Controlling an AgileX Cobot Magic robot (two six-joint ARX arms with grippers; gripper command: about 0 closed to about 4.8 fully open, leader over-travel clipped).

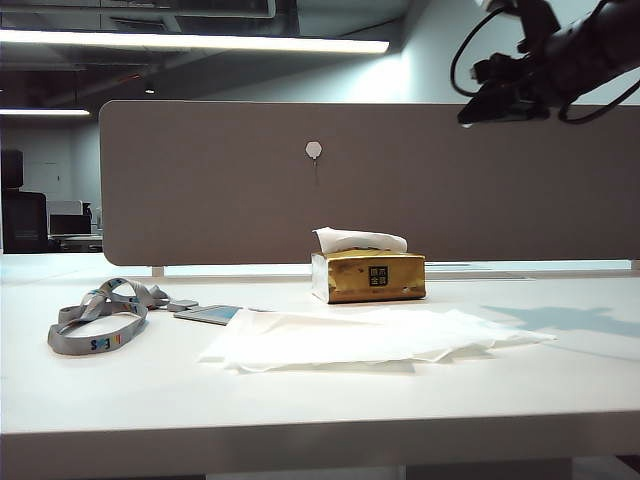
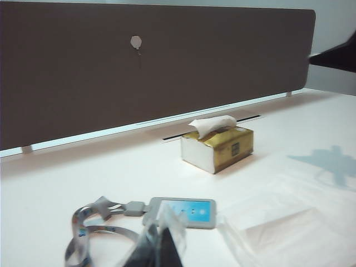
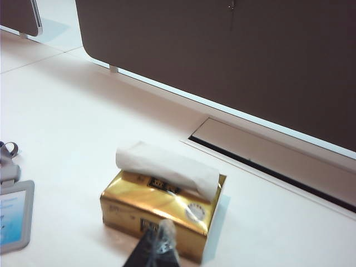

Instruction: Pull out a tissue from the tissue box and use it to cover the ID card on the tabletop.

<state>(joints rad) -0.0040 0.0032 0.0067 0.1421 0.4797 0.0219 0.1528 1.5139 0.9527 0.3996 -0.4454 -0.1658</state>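
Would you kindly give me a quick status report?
Right gripper shut, above tissue box. Left gripper away from ID card. Tissue in box, card uncovered. White sheets beside card.

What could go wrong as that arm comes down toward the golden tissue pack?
The right gripper, shut above the tissue box, must open before it can pinch the tissue. The light pack might lift along with the sheet. The ID card lies right beside a pile of white sheets, so the tissue may miss it.

The tissue box is golden-brown with a dark square label (pale characters), a white tissue on top; the ID card shows bright blue, its lanyard grey.
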